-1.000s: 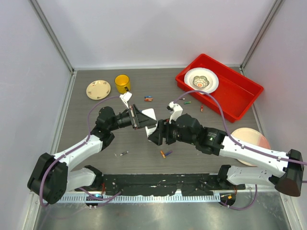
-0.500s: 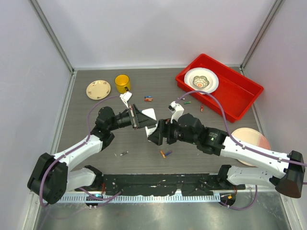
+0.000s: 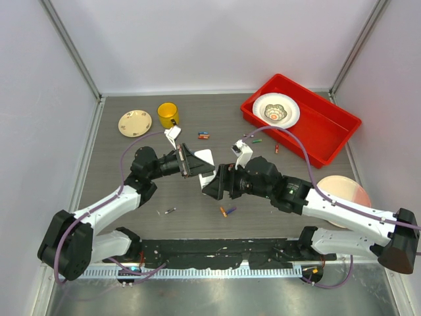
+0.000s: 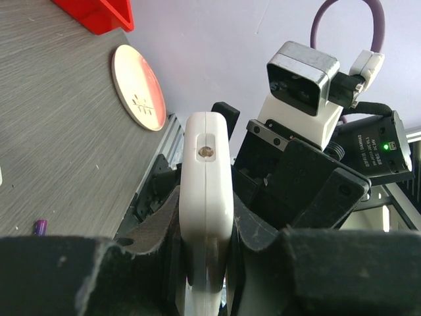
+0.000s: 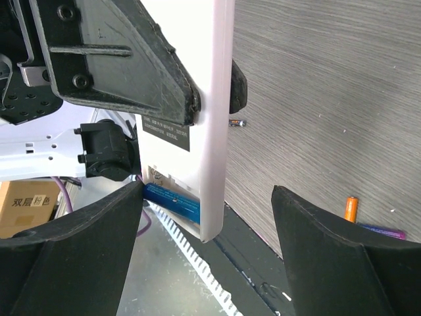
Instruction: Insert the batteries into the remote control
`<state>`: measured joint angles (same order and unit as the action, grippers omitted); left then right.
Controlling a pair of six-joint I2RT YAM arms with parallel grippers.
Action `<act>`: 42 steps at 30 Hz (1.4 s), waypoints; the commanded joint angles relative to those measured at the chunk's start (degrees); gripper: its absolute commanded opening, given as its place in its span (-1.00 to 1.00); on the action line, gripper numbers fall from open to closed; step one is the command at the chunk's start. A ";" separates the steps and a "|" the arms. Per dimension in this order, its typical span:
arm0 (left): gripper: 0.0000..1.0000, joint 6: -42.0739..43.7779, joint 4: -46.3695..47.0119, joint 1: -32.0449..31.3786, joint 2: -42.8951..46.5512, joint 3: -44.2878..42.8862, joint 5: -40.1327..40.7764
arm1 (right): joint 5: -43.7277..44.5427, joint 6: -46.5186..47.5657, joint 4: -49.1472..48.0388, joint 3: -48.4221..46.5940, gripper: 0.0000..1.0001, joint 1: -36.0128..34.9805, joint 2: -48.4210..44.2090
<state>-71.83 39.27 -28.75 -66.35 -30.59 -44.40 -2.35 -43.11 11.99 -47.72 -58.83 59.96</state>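
The left gripper [image 4: 205, 227] is pinching the remote control [image 5: 212, 99] mid-scene; in the right wrist view its long axis runs twelve to six — blue end lowest, between the spread jaws of the right gripper [image 5: 209, 220]; loose batteries [image 3: 227, 210] lie at five o'clock of that gripper.

From my overhead view I see a grey wood-grain table [image 3: 217, 118]. At its far left sit a cream patterned saucer [image 3: 135, 122] and, just beside it, a yellow mug [image 3: 168, 114]. At far right, a red tray [image 3: 329, 128] holds a white patterned bowl [image 3: 275, 110]. A pink plate [image 3: 352, 191] lies near the right edge.
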 commanded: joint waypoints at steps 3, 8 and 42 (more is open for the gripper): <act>-1.00 -0.85 4.94 0.19 0.08 0.79 3.18 | -4.94 -2.67 -3.81 1.93 0.69 0.56 -1.25; -0.99 -1.12 5.38 -0.25 -0.89 1.76 4.32 | -6.00 -3.91 -6.01 3.08 0.69 1.35 -1.25; -0.99 -2.43 8.72 -1.48 -2.91 2.55 5.12 | -9.78 -9.01 -14.01 9.58 0.55 8.82 -4.42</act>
<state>-73.56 43.99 -30.00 -70.00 -27.73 -39.46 -10.92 -51.35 2.98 -37.76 -50.37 55.75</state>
